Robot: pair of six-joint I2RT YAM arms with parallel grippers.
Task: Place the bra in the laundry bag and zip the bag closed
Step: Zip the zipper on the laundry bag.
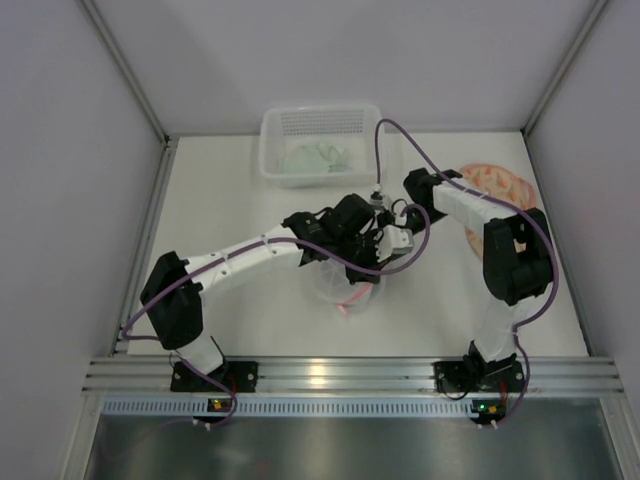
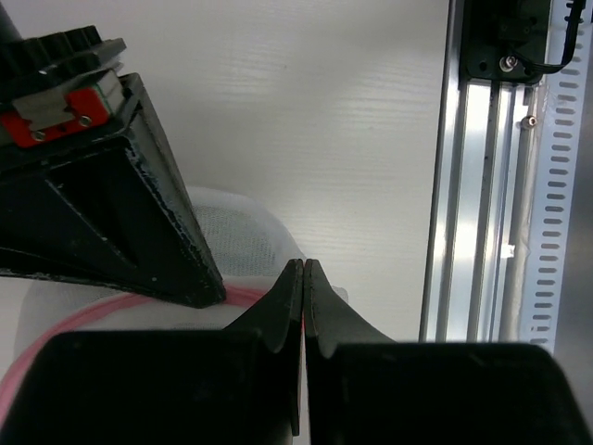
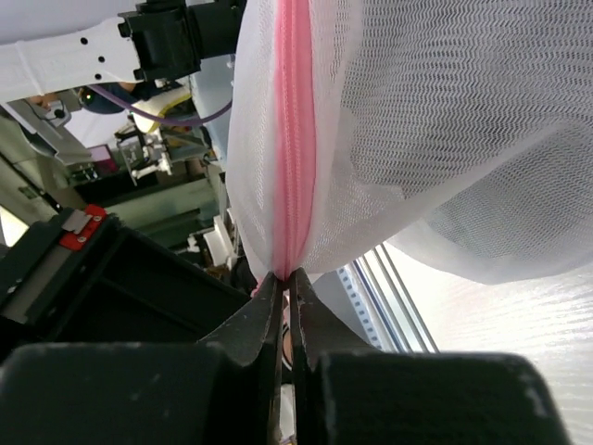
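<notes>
At the middle of the table (image 1: 250, 330), the white mesh laundry bag (image 1: 345, 288) sits under the two arms where they meet. The right gripper (image 3: 285, 274) is pressed together on the bag's pink zipper (image 3: 295, 139), and the left gripper (image 2: 304, 265) pinches the bag's pink edge. A white basket (image 1: 270, 135) stands at the far side.

White table (image 1: 270, 325), pale walls (image 1: 60, 150), aluminium rail (image 1: 350, 375), perhaps a steel sheet (image 1: 350, 450) below.

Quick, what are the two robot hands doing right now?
Left gripper: shut, pinching the laundry bag at its edge.
Right gripper: shut on the bag's pink zipper.
</notes>
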